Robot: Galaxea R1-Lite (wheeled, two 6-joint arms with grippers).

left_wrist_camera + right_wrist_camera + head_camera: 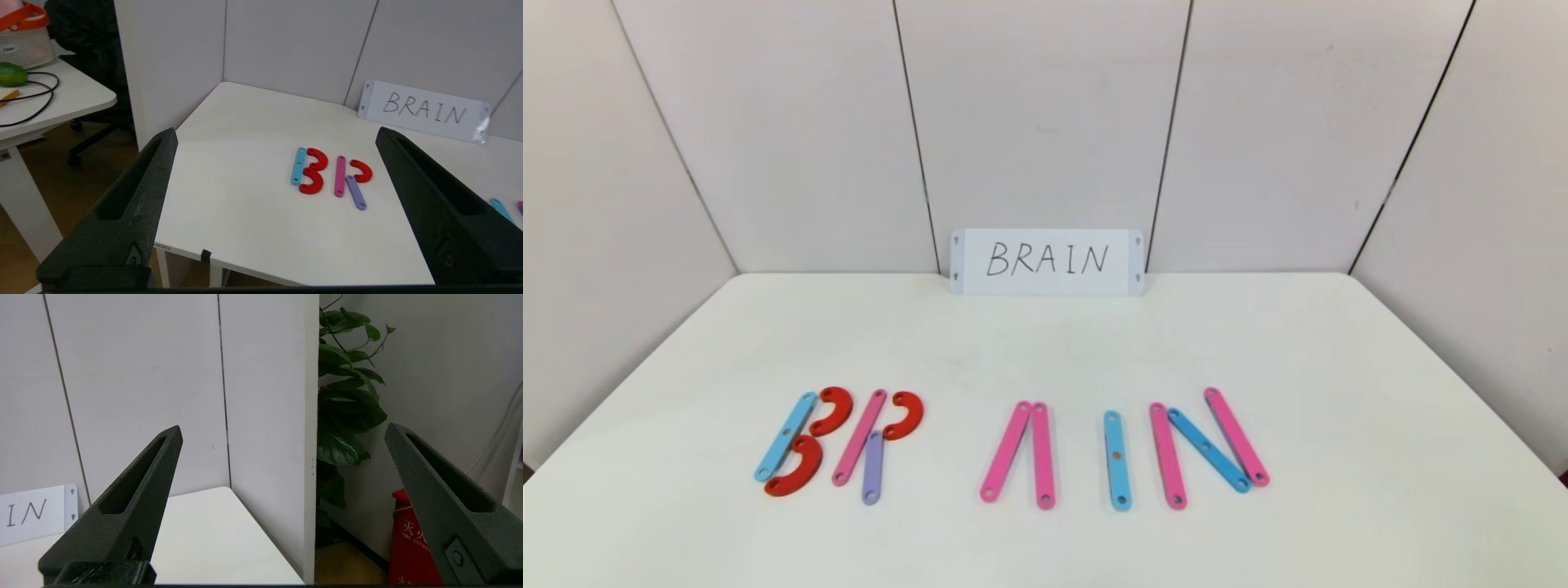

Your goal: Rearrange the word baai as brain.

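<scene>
While the white card [1046, 261] reading BRAIN stood against the back wall, the plastic letters lay in a row on the white table [1045, 343] in front of it, nearer the robot. Farthest to the card's left lay the B: a blue strip [785, 436] with two red curves [832, 410] touching its right side, one behind the other. Just right of it sat an R made of a pink strip [859, 447], a red curve [903, 415] and a short purple strip [872, 467]. Almost straight in front of the card, two pink strips [1018, 452] met at their far ends as an A with no crossbar. Right of these lay a single blue strip [1116, 460] as the I, then the N: two pink strips [1167, 455] joined by a slanting blue one [1208, 449].

The left gripper [276, 136] hung off the table's left front corner, fingers spread wide and holding nothing. The right gripper [283, 433] hung by the table's right edge, beyond the card's right end, fingers likewise spread and empty.
</scene>
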